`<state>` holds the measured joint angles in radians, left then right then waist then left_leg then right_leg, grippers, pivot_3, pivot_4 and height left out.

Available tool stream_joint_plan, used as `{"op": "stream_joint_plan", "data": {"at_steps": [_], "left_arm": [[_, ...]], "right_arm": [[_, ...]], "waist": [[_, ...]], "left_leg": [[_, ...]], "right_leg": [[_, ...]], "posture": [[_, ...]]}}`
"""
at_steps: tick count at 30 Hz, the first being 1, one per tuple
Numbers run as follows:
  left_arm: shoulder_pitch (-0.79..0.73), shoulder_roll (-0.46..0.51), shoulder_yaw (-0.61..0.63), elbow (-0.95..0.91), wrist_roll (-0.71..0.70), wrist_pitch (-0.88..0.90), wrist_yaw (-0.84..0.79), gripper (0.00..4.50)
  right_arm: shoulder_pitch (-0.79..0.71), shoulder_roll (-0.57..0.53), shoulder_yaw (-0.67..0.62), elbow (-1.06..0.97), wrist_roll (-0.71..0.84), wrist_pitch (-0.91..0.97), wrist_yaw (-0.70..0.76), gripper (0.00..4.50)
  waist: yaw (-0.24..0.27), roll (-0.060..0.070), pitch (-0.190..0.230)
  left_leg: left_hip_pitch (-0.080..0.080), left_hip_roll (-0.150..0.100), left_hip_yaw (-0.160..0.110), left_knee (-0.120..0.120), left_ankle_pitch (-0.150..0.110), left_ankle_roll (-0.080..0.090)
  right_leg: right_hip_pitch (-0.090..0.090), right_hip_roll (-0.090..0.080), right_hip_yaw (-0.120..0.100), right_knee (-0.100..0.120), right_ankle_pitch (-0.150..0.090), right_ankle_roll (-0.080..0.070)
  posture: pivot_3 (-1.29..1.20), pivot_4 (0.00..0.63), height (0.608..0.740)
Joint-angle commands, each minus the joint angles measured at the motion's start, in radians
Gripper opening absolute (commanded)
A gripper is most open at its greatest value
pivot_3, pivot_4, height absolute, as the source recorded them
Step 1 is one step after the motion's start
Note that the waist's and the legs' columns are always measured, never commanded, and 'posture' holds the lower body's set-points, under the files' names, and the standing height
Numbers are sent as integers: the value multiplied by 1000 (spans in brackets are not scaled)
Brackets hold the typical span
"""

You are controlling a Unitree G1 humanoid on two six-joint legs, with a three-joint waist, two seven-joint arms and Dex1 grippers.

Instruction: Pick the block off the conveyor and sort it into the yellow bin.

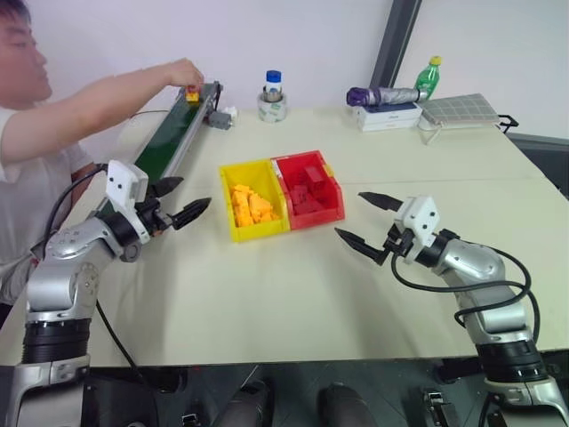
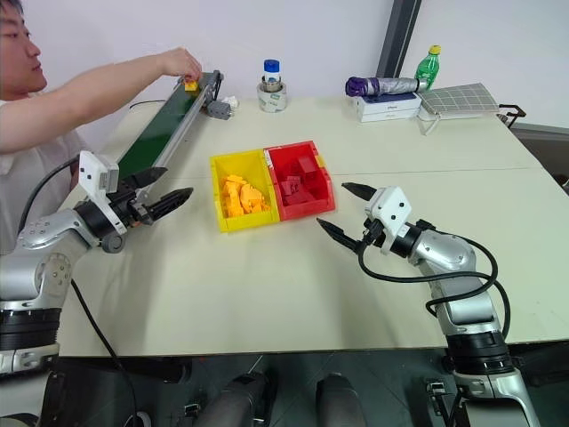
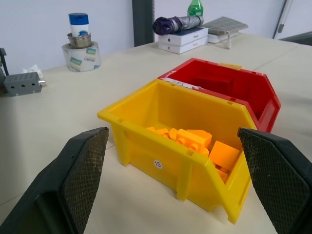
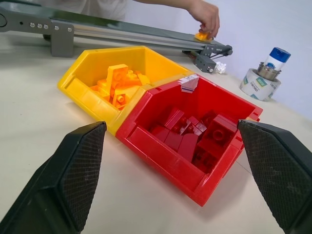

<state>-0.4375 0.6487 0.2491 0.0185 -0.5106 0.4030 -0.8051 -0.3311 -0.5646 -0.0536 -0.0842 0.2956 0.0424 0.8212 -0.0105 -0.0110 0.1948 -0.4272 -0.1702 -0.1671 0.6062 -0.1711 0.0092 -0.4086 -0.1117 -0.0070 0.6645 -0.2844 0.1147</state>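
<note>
left eye view, from the left: a person's hand (image 1: 184, 73) sets the block (image 1: 192, 93) on the conveyor's (image 1: 169, 142) far end. left gripper (image 1: 180, 201) hangs spread and empty beside the belt, right gripper (image 1: 367, 218) likewise past the red bin (image 1: 252, 212). pick not begun; next, likely a left-arm reach as the block nears.

A broad, pale beige matte surface (image 1: 293, 294) fills most of the scene, with a thin seam running across its right half. Behind it stands a plain white wall (image 1: 293, 36), evenly and softly lit. A dark grey slanted upright post (image 1: 396, 40) rises against the wall beyond the surface's far edge. Below the near edge lies a dark floor (image 1: 293, 396).
</note>
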Motion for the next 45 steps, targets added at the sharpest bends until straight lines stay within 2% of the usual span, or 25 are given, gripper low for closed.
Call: {"op": "stream_joint_plan", "data": {"at_steps": [1,18,23,27,31,35,39,45], "left_arm": [[-13,5,12,-20,2,-26,-2,4468],[6,13,37,-33,3,-52,8,4468],[52,2,75,-60,0,-76,38,4468],[125,-58,184,-112,-6,-126,165,4468],[246,-78,272,-171,1,-170,224,4468],[307,-82,350,-152,5,-187,299,4468],[340,-88,390,-102,32,-207,358,4468],[316,-82,364,-66,51,-226,390,4468]], "right_arm": [[-9,1,-11,-21,2,-22,-2,4500],[-12,16,-5,-13,-5,-32,-8,4500],[-21,17,-5,-6,-4,-33,-5,4500],[-13,19,-6,-11,-3,-33,-6,4500],[-13,23,3,-13,-7,-35,-6,4500],[-19,22,5,-2,-6,-37,-2,4500],[-21,26,23,1,-17,-44,1,4500],[-28,24,23,4,-15,-46,-2,4500]], "waist": [[0,0,0],[0,0,0],[-1,0,0],[-1,0,0],[-1,0,0],[3,0,0],[5,0,0],[6,0,0]], "left_leg": [[0,0,0,0,0,0],[0,0,0,0,0,0],[0,0,0,0,0,0],[0,0,0,0,0,0],[0,0,1,-1,0,0],[0,0,0,0,0,0],[0,0,1,0,0,0],[0,0,1,1,0,0]], "right_leg": [[0,0,0,0,0,0],[0,0,0,0,0,0],[0,0,0,0,0,0],[0,0,0,0,0,0],[0,0,1,0,0,0],[0,0,1,0,0,-1],[0,0,1,-1,-2,-4],[0,0,1,-1,-2,-3]], "posture": [[0,150,740],[0,150,740],[0,150,740],[0,150,740],[0,150,740],[0,150,740],[0,150,740],[0,150,740]]}}
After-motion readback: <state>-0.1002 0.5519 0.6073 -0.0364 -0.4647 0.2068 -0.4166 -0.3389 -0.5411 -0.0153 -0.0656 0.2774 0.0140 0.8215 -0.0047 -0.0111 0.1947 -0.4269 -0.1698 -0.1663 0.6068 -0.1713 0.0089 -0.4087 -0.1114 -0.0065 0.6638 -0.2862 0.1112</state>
